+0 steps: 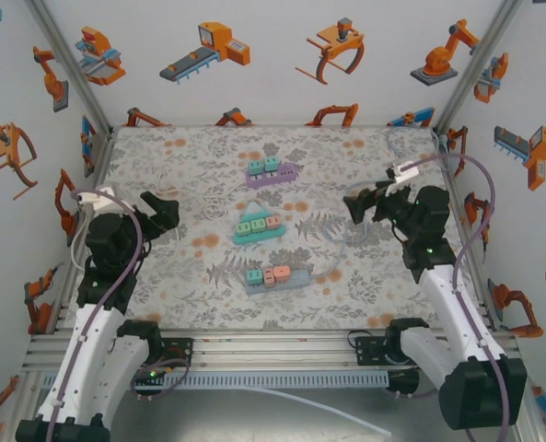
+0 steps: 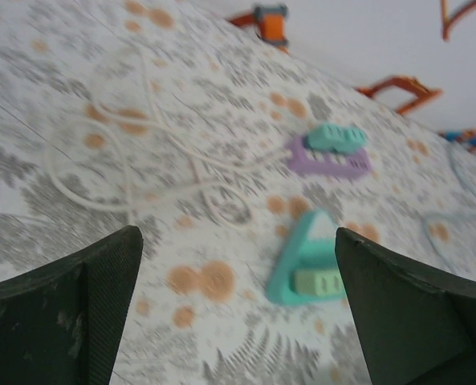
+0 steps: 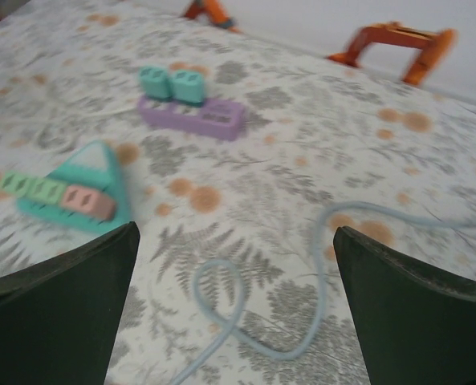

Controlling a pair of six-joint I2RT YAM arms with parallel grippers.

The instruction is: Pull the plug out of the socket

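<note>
While every plug appears seated in its socket, you are only at the approach: the grey-blue strip [image 1: 274,279] lies nearest, at centre, and beyond it the left gripper [image 1: 167,210] and right gripper [image 1: 355,206] hang either side of the teal triangular socket [image 1: 259,226], both with fingers spread wide and empty. Farthest is the purple strip [image 1: 271,175] with two teal plugs [image 1: 264,165]; next, I judge, you must choose one plug, pinch it, and steady its socket with the other arm.

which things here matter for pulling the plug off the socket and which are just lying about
For the job:
purple strip, teal plugs
teal triangular socket, green and pink plugs
blue-grey strip, teal and orange plugs

Lying about:
white cable
pale blue cable
</note>
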